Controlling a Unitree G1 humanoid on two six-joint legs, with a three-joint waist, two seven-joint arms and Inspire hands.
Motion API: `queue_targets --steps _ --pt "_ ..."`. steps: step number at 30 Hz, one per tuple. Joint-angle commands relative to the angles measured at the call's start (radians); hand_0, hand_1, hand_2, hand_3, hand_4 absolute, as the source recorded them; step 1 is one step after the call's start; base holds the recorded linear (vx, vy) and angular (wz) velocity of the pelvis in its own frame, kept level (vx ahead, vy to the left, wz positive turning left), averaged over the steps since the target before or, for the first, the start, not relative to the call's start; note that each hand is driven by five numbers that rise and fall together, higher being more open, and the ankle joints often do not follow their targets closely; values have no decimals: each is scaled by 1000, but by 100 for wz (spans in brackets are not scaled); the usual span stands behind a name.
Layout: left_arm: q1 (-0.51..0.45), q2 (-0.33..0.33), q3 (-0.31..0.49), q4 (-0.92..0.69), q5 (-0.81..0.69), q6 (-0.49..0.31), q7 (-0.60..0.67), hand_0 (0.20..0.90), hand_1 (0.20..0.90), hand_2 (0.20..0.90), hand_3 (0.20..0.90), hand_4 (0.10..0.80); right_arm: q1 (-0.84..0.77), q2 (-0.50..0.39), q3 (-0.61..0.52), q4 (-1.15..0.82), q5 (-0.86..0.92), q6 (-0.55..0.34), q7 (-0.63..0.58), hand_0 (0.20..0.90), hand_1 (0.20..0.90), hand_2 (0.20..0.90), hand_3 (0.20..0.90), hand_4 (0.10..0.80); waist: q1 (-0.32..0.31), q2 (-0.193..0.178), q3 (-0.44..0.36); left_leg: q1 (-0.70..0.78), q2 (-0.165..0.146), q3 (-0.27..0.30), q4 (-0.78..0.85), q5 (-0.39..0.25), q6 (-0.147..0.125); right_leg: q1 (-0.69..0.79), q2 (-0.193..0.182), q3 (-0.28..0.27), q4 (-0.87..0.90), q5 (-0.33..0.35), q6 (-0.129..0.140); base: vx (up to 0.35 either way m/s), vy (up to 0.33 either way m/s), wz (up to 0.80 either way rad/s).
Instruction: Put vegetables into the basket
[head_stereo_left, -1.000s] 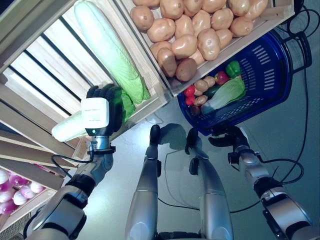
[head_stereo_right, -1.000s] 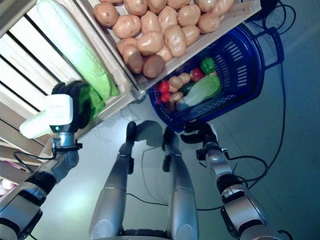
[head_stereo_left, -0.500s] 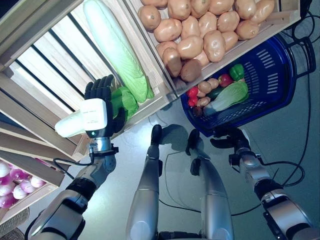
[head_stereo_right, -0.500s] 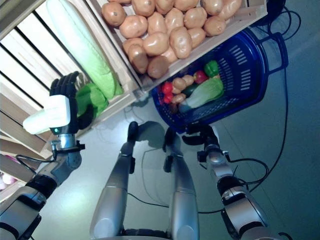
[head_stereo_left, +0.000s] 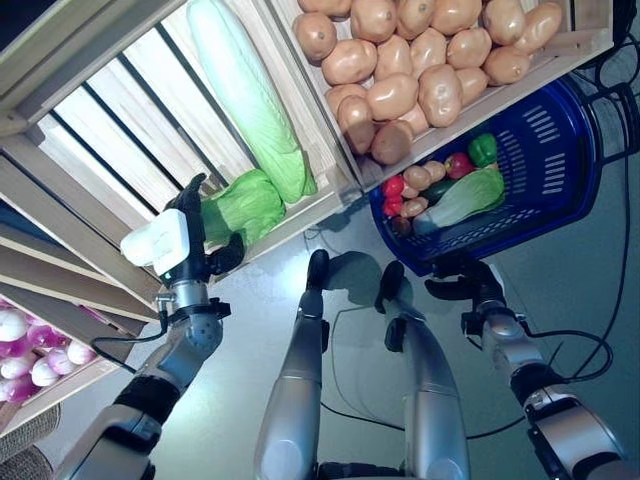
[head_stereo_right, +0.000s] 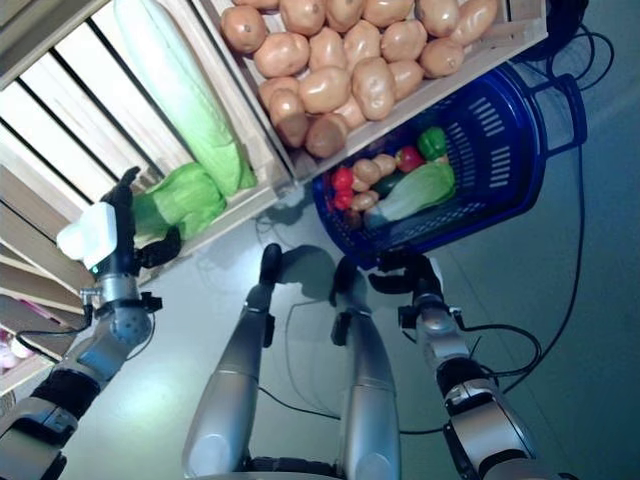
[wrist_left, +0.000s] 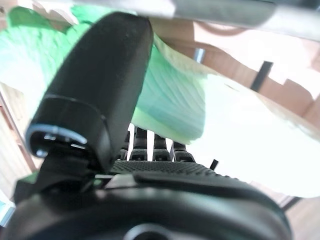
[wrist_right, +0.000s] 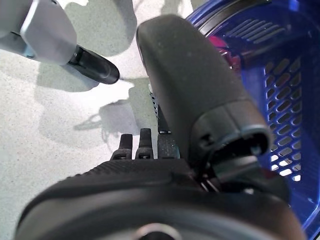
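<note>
My left hand (head_stereo_left: 190, 262) is open beside a napa cabbage (head_stereo_left: 245, 205) at the front edge of the slatted wooden crate (head_stereo_left: 110, 150). In the left wrist view the thumb (wrist_left: 100, 90) lies across the green leaves (wrist_left: 175, 100) with the fingers open underneath. A second, longer cabbage (head_stereo_left: 250, 100) lies inside the crate. The blue basket (head_stereo_left: 570, 150) hangs at the right, and my right hand (head_stereo_left: 465, 288) is open at the near rim. Inside lie a cabbage (head_stereo_left: 460, 197), a green pepper (head_stereo_left: 483, 150), small potatoes (head_stereo_left: 415, 177) and red tomatoes (head_stereo_left: 392, 186).
A crate of potatoes (head_stereo_left: 430, 60) juts over the basket's far side. A lower shelf at the left holds pale pink onions (head_stereo_left: 30, 350). Grey floor lies below between the shelf and the basket.
My left hand has drawn back from inside the crate towards its front edge, turned edge-on, letting go of the cabbage. The camera has shifted slightly. The right hand stays open.
</note>
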Motion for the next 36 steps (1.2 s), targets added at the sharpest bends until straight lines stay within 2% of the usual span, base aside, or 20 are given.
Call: queue_targets --steps 1,6,12,18,23,27,31,36 --pt "46 30 69 -122 -16 40 -79 900 900 900 900 800 78 -59 -22 -35 15 -15 -24 900 900 900 900 800 13 97 -4 -47 -71 40 69 9 46 98 -7 -42 -68 14 42 -1 -8 3" --pt "51 69 55 -146 -37 98 -140 900 900 900 900 800 79 -69 -29 -41 10 -12 -19 900 900 900 900 800 10 107 -4 -48 -72 46 68 11 50 98 -5 -40 -73 20 42 4 8 6" --pt "24 134 47 -167 53 174 -158 900 900 900 900 800 94 -82 -36 -26 16 -23 -5 900 900 900 900 800 4 111 -4 -45 -74 52 69 11 56 97 -4 -39 -72 26 43 0 0 0" --pt "-70 188 -1 -153 150 222 -182 900 900 900 900 800 86 -78 -22 -18 11 -23 12 900 900 900 900 800 -12 105 -4 -47 -70 59 75 8 58 90 0 -31 -64 30 43 0 0 0" --pt "-162 210 -46 -107 192 222 -193 900 900 900 900 800 69 -80 -6 -10 10 -14 25 900 900 900 900 800 -28 100 -4 -49 -64 67 85 7 56 82 6 -21 -50 29 43 0 0 0" --pt "-272 213 -112 -47 209 214 -187 900 900 900 900 800 42 -81 14 6 12 3 39 900 900 900 900 800 -44 89 -4 -49 -54 75 92 8 53 80 12 -12 -37 26 41 21 20 -4" --pt "-354 177 -165 61 185 177 -196 900 900 900 900 800 19 -69 33 13 16 12 47 900 900 900 900 800 -61 69 -4 -52 -44 81 100 7 50 78 21 -3 -34 27 38 12 -4 -3" --pt "-379 107 -189 172 81 71 -188 900 900 900 900 800 -7 -56 55 34 11 17 45 900 900 900 900 800 -75 53 -4 -58 -32 89 103 7 49 71 34 9 -31 25 32 3 8 -8"
